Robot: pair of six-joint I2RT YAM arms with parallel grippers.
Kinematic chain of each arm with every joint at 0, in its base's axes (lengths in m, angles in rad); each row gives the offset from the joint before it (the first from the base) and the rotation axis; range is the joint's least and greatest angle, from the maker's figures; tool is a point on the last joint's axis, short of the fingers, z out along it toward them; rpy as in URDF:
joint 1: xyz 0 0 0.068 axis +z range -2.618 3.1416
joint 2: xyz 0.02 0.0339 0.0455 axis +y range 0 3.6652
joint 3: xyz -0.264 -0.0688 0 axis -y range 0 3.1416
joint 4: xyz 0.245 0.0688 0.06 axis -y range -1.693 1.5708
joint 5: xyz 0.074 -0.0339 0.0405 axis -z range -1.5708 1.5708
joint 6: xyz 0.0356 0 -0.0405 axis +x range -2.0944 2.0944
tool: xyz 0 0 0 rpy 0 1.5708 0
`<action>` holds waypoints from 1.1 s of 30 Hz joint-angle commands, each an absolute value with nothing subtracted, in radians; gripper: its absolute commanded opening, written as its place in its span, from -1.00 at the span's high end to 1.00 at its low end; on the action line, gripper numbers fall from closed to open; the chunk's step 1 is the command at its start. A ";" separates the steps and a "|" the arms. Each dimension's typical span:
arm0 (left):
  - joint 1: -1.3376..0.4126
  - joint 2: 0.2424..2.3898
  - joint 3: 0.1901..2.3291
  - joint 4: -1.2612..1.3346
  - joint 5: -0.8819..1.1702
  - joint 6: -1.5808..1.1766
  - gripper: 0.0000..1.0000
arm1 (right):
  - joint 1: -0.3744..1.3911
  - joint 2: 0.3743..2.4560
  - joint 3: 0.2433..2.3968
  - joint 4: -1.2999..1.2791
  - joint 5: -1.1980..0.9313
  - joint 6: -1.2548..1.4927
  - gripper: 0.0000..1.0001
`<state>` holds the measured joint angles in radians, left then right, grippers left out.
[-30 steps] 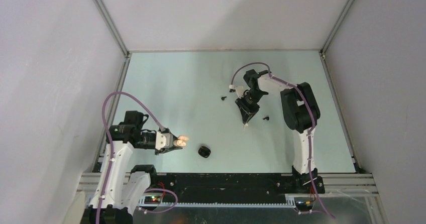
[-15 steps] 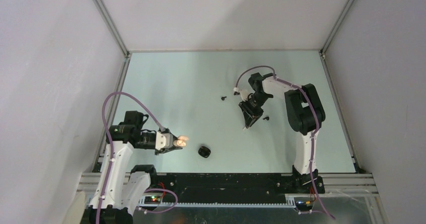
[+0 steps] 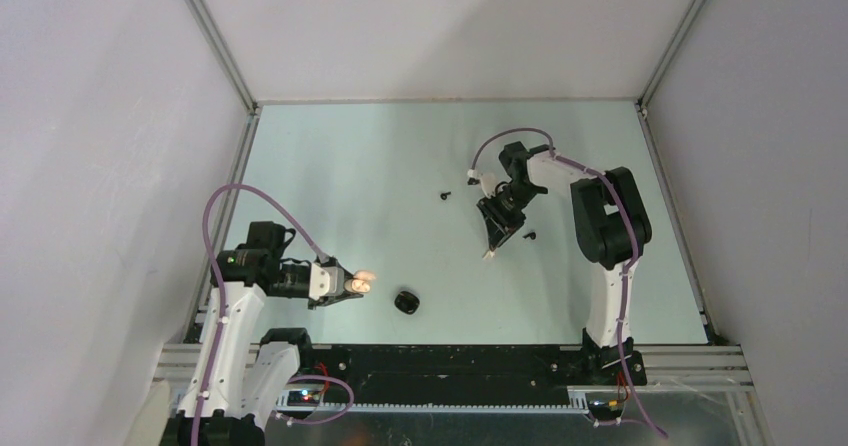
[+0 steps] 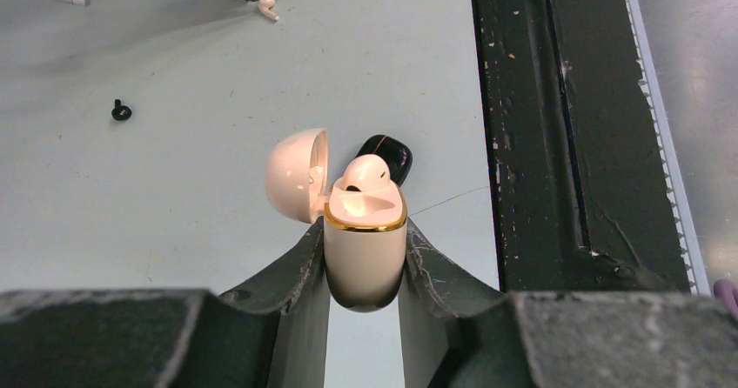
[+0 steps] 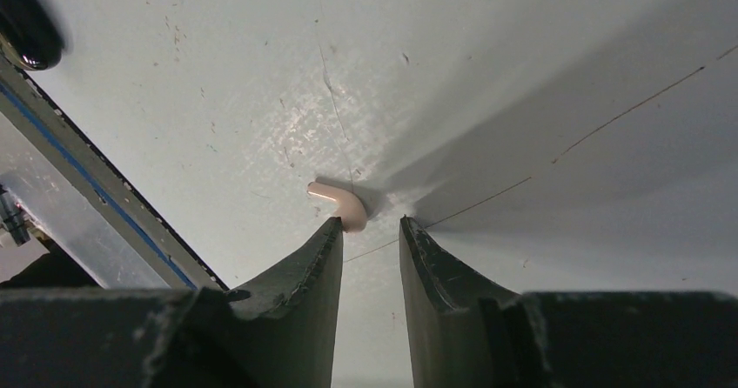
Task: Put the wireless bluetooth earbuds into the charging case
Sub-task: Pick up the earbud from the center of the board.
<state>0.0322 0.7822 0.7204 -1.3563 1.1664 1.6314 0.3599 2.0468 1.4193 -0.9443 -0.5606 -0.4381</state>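
My left gripper (image 3: pixel 352 285) is shut on the cream-white charging case (image 4: pixel 365 244) and holds it upright with its lid (image 4: pixel 294 176) open. One cream earbud (image 4: pixel 364 172) sits in the case. My right gripper (image 3: pixel 491 248) points down at the table, its jaws a little apart. A loose cream earbud (image 5: pixel 341 204) lies on the table touching the tip of its left finger, just outside the gap; it also shows in the top view (image 3: pixel 489 255). Two black earbuds (image 3: pixel 446 195) (image 3: pixel 531 235) lie on the table near the right gripper.
A closed black case (image 3: pixel 406 302) lies on the table just right of my left gripper, behind the cream case in the left wrist view (image 4: pixel 388 155). The black rail (image 4: pixel 557 127) runs along the table's near edge.
My right wrist has swung a little to the right while its fingertips stay by the cream earbud. The left arm and the case have not moved.
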 commanded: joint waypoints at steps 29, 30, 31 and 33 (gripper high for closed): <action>0.031 0.771 0.750 -1.373 1.209 1.661 0.93 | 0.352 2.039 1.375 -0.948 -0.655 -0.489 0.39; 0.031 0.769 0.751 -1.374 1.208 1.660 0.93 | 0.353 2.041 1.373 -0.946 -0.656 -0.482 0.39; 0.030 0.769 0.749 -1.373 1.208 1.661 0.93 | 0.353 2.042 1.372 -0.939 -0.658 -0.480 0.40; 0.030 0.769 0.749 -1.374 1.209 1.660 0.93 | 0.353 2.046 1.371 -0.933 -0.659 -0.472 0.41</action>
<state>0.0322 0.7776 0.7204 -1.3640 1.1664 1.6329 0.3573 2.0476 1.3746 -0.9447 -0.6441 -0.4850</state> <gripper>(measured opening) 0.328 0.301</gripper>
